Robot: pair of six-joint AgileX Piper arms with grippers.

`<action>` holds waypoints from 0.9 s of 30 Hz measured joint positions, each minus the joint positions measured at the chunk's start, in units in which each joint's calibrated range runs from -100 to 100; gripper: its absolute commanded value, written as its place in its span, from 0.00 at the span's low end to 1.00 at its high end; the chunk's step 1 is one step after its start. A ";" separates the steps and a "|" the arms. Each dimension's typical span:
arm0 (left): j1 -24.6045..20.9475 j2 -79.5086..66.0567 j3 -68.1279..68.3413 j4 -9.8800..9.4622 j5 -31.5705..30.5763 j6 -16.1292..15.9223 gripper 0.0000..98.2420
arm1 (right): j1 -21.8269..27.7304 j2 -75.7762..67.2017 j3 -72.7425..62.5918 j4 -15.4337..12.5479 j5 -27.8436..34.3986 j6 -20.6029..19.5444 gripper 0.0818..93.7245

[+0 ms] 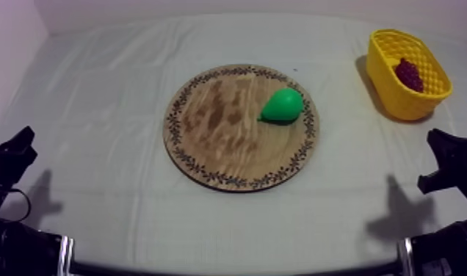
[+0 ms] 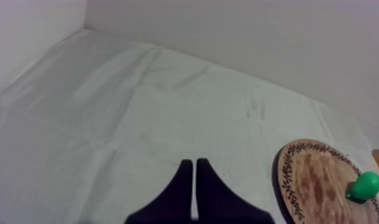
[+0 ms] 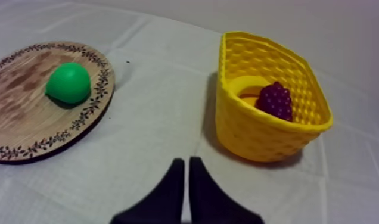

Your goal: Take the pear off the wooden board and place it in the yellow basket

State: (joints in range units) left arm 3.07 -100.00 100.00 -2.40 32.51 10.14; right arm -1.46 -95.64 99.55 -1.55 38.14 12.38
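A green pear (image 1: pixel 283 105) lies on the right part of the round wooden board (image 1: pixel 214 139), in the middle of the table. The yellow basket (image 1: pixel 393 86) stands at the far right with a bunch of dark grapes (image 1: pixel 409 74) inside. My left gripper (image 1: pixel 15 150) rests low at the left edge and my right gripper (image 1: pixel 446 160) is raised at the right edge, both far from the pear. In the left wrist view the left gripper (image 2: pixel 195 168) is shut on nothing, with the board (image 2: pixel 311 179) and pear (image 2: pixel 365 185) off to its side. In the right wrist view the right gripper (image 3: pixel 186 166) is shut on nothing, the basket (image 3: pixel 254 134) and grapes (image 3: pixel 276 100) just ahead, the pear (image 3: pixel 68 83) on the board (image 3: pixel 19 125) farther off.
Grey-white cloth (image 1: pixel 104 95) covers the table, with open room on all sides of the board. A pale wall (image 2: pixel 257 36) rises behind the table's far edge.
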 measured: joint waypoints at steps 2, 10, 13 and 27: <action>0.00 0.00 0.00 0.00 0.00 0.00 0.00 | -0.22 -0.07 0.00 0.00 0.00 0.07 0.01; 0.00 0.00 0.00 0.00 0.00 0.00 0.00 | -0.99 -0.07 0.00 0.05 0.00 1.72 0.01; 0.00 0.00 0.00 0.00 0.00 0.00 0.00 | -0.99 -0.07 0.00 0.05 0.00 1.92 0.01; 0.00 0.00 0.00 0.00 0.00 0.00 0.00 | -2.26 7.84 -9.67 -3.87 -5.06 13.62 0.00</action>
State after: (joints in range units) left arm 3.07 -100.00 100.00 -2.40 32.51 10.14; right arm -3.73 -87.80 89.88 -5.43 33.08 26.00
